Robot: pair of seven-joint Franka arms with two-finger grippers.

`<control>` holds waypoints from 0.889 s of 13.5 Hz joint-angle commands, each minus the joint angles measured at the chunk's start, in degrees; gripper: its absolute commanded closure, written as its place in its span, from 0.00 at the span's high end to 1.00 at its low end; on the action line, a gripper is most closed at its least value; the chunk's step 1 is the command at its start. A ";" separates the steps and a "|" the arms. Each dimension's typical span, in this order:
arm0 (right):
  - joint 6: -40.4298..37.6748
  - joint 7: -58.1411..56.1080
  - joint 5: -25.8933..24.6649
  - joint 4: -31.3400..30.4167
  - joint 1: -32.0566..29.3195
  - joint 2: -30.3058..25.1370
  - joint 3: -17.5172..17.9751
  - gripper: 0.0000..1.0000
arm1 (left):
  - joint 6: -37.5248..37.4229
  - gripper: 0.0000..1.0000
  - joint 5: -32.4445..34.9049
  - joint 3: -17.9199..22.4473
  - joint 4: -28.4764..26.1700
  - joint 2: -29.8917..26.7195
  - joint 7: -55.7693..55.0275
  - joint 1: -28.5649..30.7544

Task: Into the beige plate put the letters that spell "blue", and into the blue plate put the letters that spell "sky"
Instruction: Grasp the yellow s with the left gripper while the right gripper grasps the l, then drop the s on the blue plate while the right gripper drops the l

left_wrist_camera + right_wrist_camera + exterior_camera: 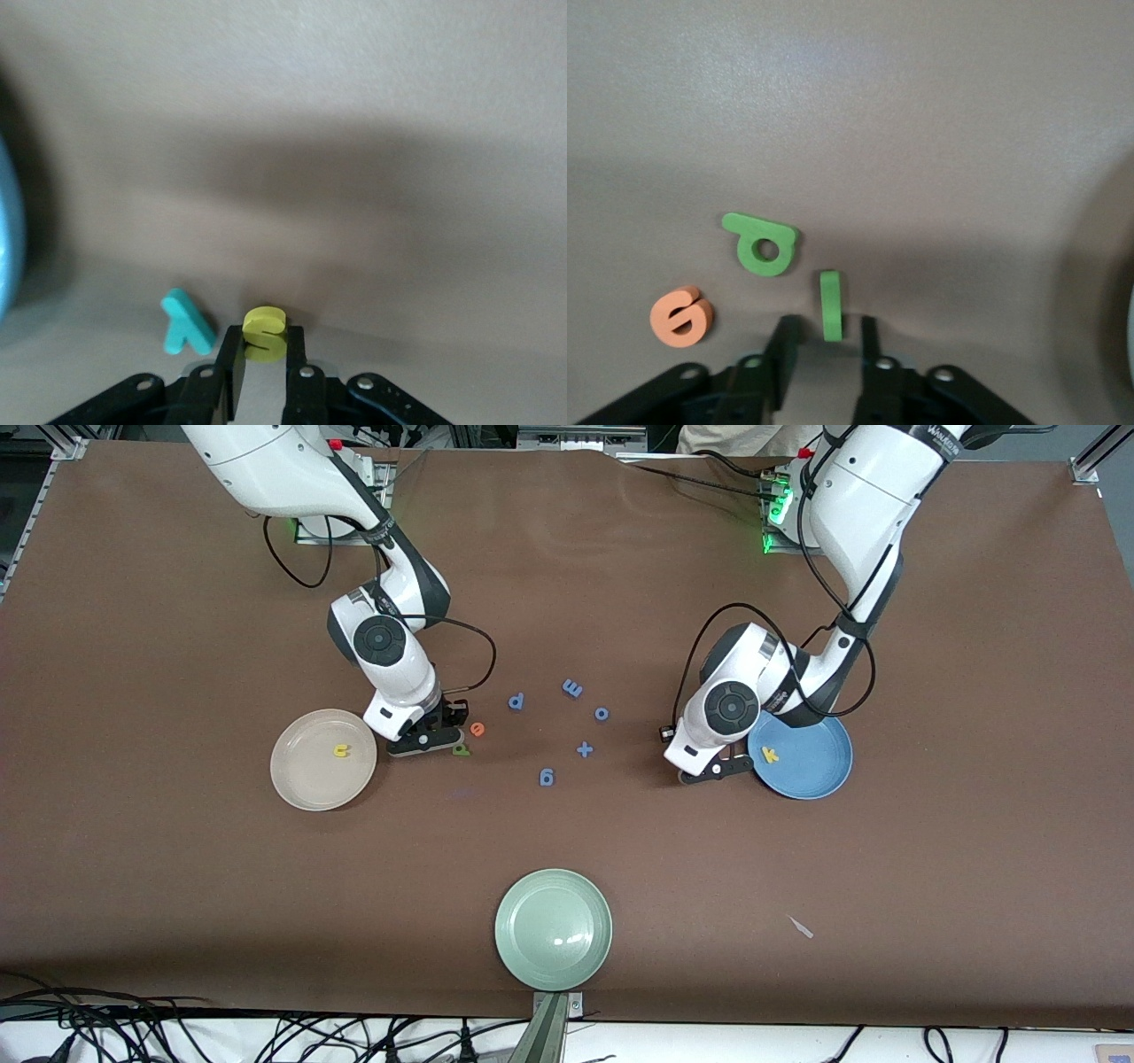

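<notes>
Left gripper [264, 367] clenched on yellow s [263, 331] beside blue plate [819, 775]; right gripper [826, 350], jaws parted, straddles light green l [831, 305] beside beige plate [301, 784]

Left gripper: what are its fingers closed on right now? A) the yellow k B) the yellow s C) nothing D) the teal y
B: in the left wrist view the left gripper pinches the yellow s, with the teal y lying free beside it on the table.
</notes>
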 commanded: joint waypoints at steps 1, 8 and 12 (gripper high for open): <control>0.03 -0.95 -1.00 1.05 -0.27 0.45 -0.18 0.08 | -5.93 0.01 1.25 0.54 0.42 -4.37 0.52 1.03; -10.68 -17.89 -0.83 0.44 -5.44 -8.15 -3.26 0.04 | -18.08 0.03 10.04 2.12 2.01 -5.08 14.64 7.88; -10.97 -25.39 -0.56 -4.29 -7.65 -11.50 -5.89 0.05 | -18.08 1.00 9.16 1.86 2.09 -4.90 20.12 11.23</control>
